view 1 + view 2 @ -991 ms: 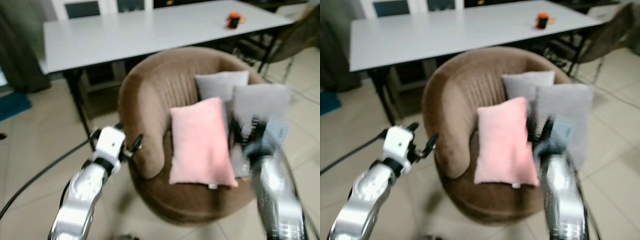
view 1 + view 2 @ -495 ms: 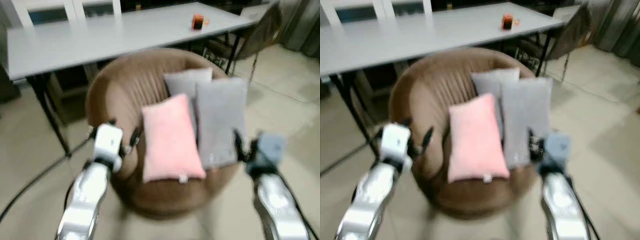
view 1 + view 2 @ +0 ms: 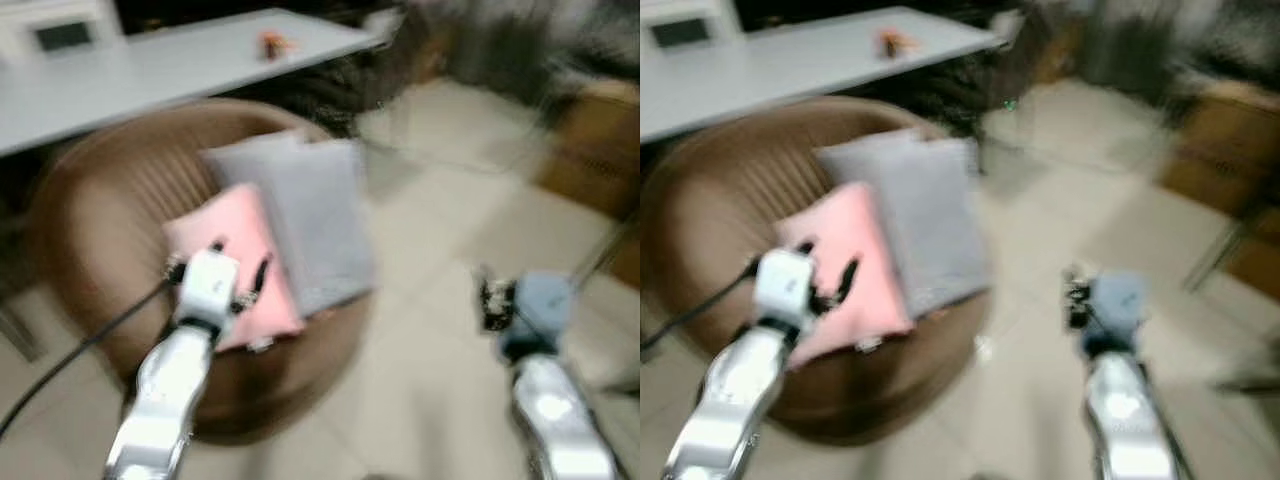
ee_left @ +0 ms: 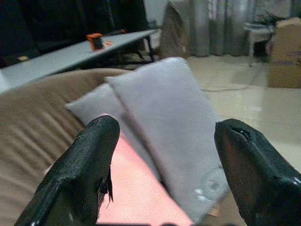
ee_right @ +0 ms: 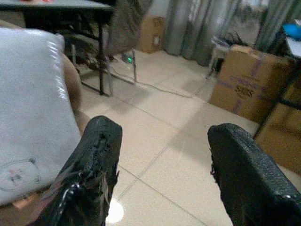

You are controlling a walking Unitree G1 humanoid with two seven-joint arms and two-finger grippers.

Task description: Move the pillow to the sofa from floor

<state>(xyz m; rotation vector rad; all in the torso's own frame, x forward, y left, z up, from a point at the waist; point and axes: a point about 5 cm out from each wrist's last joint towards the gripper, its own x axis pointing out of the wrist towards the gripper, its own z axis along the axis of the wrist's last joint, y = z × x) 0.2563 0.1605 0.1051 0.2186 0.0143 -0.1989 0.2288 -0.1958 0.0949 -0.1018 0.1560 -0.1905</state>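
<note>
Both grippers hang in the air with their fingers spread apart and nothing between them. Nearest the camera, the left gripper [image 3: 212,282] is raised at the front of the round brown armchair [image 3: 95,180], over the lower edge of the pink pillow [image 3: 232,262]; its wrist view looks between its two black fingers [image 4: 84,165] at the cushions. Well to the right of the armchair, the right gripper [image 3: 492,300] is held above the pale tiled floor [image 3: 440,260], and its own camera looks past its fingers [image 5: 89,179] across that floor. The pink pillow lies on the armchair's seat, leaning back, and touching it on the side away from the armchair's left arm is a large grey pillow [image 3: 315,220], which partly overlaps a second grey pillow [image 4: 91,106] set behind it against the backrest. Behind the armchair stands a long white table [image 3: 150,70] with a small orange object [image 3: 272,43] on top. Beyond the armchair, further across the floor, are a dark chair [image 5: 124,23], cardboard boxes [image 5: 244,80] and grey curtains [image 5: 202,26]. The head views are blurred.
</note>
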